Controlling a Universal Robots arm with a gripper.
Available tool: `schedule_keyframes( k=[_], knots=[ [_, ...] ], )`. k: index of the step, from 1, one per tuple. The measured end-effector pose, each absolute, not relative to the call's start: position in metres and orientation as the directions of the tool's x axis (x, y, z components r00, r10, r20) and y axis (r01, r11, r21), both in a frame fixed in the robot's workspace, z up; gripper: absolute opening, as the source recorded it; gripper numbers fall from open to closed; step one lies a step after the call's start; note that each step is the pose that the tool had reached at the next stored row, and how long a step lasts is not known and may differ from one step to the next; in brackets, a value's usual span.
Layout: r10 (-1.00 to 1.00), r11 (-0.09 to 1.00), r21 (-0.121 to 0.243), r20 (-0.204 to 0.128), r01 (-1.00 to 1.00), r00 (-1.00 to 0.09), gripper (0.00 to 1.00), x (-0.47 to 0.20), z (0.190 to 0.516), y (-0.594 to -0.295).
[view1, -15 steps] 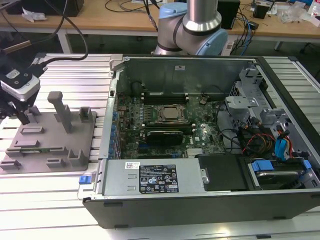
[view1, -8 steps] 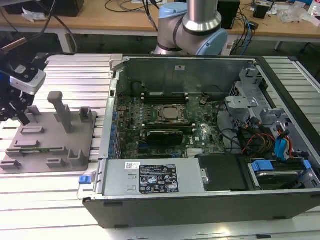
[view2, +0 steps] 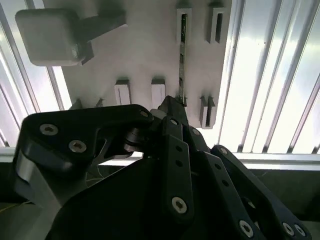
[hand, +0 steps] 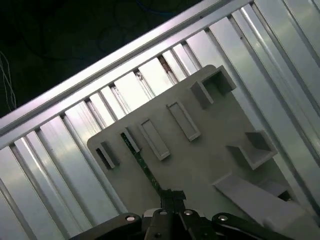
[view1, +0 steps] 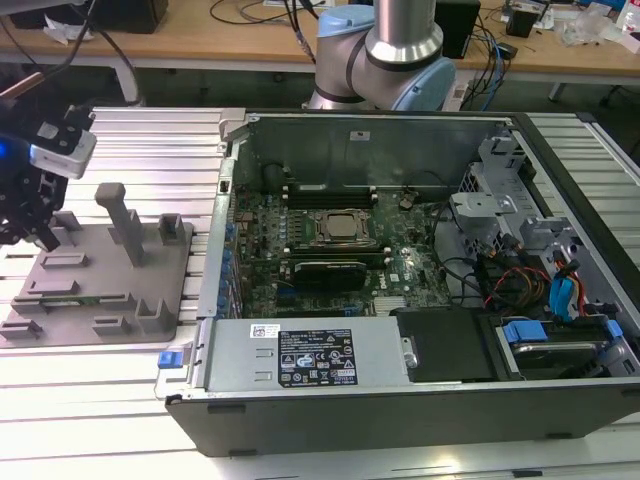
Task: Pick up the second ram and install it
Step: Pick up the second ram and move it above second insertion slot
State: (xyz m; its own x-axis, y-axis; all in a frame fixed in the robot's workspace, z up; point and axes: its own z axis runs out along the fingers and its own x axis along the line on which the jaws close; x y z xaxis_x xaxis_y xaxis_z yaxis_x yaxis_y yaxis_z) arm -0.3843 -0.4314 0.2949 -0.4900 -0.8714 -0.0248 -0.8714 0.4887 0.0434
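The gripper [hand: 170, 194] seems pinched on one end of the second ram [hand: 142, 162]. The stick lies in a gray holder [hand: 200, 165].

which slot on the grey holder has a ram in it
The slot in line with the pincer: a thin green ram runs from it; the rest are bare.

The second ram [hand: 143, 163] is a thin green circuit-board stick, seen edge-on in both wrist views. It stands on its long edge, straight and level, in the slotted brackets of a grey holder plate [hand: 200, 162] at the exterior view's left.
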Motion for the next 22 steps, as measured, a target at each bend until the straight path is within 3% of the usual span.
schedule_keyframes(
  k=[9, 22],
  knots=[
    [-0.962, 0.270, 0.043, -0.025, -0.962, -0.271, 0.08, -0.3842, 0.2943, -0.4314],
    [-0.974, -0.226, 0.043, -0.025, -0.973, 0.225, 0.08, -0.3842, 0.2916, -0.4314]
  ],
)
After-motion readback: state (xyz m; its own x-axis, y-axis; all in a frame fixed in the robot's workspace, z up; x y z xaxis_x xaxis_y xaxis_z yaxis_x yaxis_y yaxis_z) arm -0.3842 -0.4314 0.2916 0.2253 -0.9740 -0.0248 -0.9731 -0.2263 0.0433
